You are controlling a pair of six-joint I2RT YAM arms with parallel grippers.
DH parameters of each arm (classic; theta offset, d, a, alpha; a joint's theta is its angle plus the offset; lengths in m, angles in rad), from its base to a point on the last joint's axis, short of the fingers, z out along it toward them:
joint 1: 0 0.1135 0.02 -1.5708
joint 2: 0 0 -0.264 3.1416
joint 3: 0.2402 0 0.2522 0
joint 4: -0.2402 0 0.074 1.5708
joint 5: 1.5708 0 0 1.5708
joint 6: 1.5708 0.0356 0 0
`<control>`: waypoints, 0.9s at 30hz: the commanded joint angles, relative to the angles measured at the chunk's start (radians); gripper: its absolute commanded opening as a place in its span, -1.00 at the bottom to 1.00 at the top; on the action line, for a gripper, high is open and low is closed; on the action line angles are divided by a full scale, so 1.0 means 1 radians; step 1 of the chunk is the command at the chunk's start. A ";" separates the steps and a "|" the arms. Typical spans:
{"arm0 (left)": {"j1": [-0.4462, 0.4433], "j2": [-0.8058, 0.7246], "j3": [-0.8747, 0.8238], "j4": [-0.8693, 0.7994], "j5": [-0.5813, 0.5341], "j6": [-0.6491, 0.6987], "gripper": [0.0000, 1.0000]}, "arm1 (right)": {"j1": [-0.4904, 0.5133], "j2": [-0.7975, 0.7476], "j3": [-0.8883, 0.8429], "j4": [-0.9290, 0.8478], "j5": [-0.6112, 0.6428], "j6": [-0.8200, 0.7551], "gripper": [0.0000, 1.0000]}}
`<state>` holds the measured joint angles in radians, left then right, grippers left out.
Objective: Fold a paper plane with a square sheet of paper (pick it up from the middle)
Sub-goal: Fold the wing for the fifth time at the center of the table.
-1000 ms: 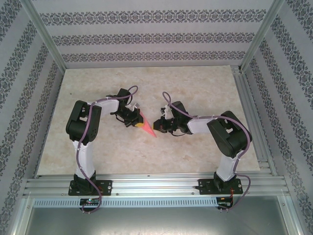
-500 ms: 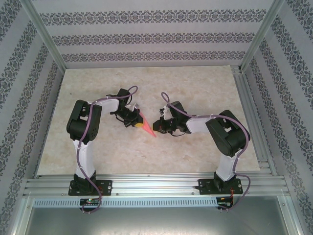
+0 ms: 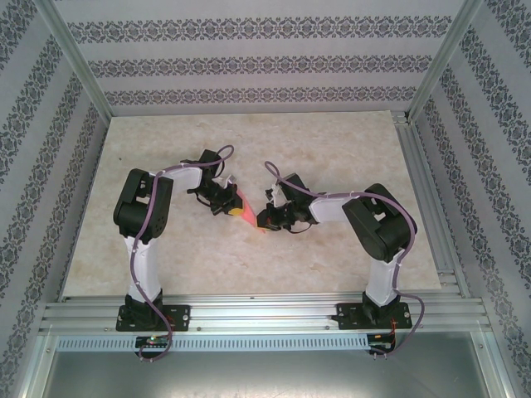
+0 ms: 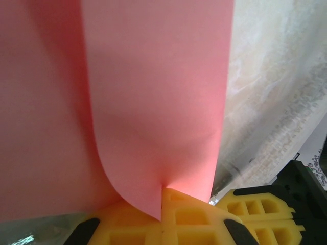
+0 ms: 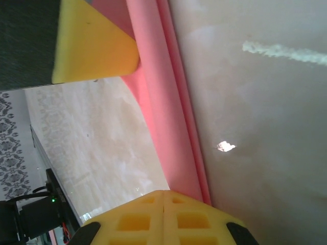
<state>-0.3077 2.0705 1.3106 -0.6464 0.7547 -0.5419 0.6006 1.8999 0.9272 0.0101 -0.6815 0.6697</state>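
Observation:
The pink sheet of paper, folded into a slim pointed paper plane, lies low over the middle of the table. My left gripper is shut on its wide end; in the left wrist view the paper rises out of the closed yellow jaws and curls to the left. My right gripper is shut, its tips resting over the narrow end. In the right wrist view the folded strip runs under the right side of the closed jaws, not between them.
The marble-patterned table has patterned walls on three sides and an aluminium rail at the near edge. The left gripper's yellow finger shows in the right wrist view. The right gripper's yellow fingers sit close beside the left jaws.
My right gripper has come down over the paper, and it now covers the pointed tip that showed before. The left gripper has kept its hold and place.

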 commanded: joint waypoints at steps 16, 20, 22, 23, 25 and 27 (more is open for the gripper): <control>0.012 0.047 0.039 -0.028 -0.002 0.045 -1.00 | -0.008 -0.012 0.016 -0.026 0.004 -0.040 -0.87; 0.012 0.052 0.047 -0.039 -0.003 0.054 -1.00 | -0.013 -0.062 0.009 -0.008 -0.008 -0.019 -0.90; 0.014 0.054 0.050 -0.042 -0.007 0.056 -1.00 | -0.016 -0.066 0.004 0.002 -0.022 -0.015 -0.91; 0.014 0.054 0.050 -0.042 -0.005 0.055 -1.00 | -0.016 -0.060 0.003 -0.001 -0.023 -0.014 -0.91; 0.014 0.056 0.052 -0.042 -0.004 0.056 -1.00 | -0.019 -0.036 0.002 -0.009 -0.023 -0.014 -0.92; 0.015 0.056 0.054 -0.042 -0.005 0.056 -1.00 | -0.018 -0.016 -0.004 -0.005 -0.018 -0.015 -0.93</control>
<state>-0.3077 2.1006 1.3487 -0.6731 0.7620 -0.5190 0.5930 1.8629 0.9333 -0.0044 -0.6861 0.6491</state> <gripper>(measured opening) 0.064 0.047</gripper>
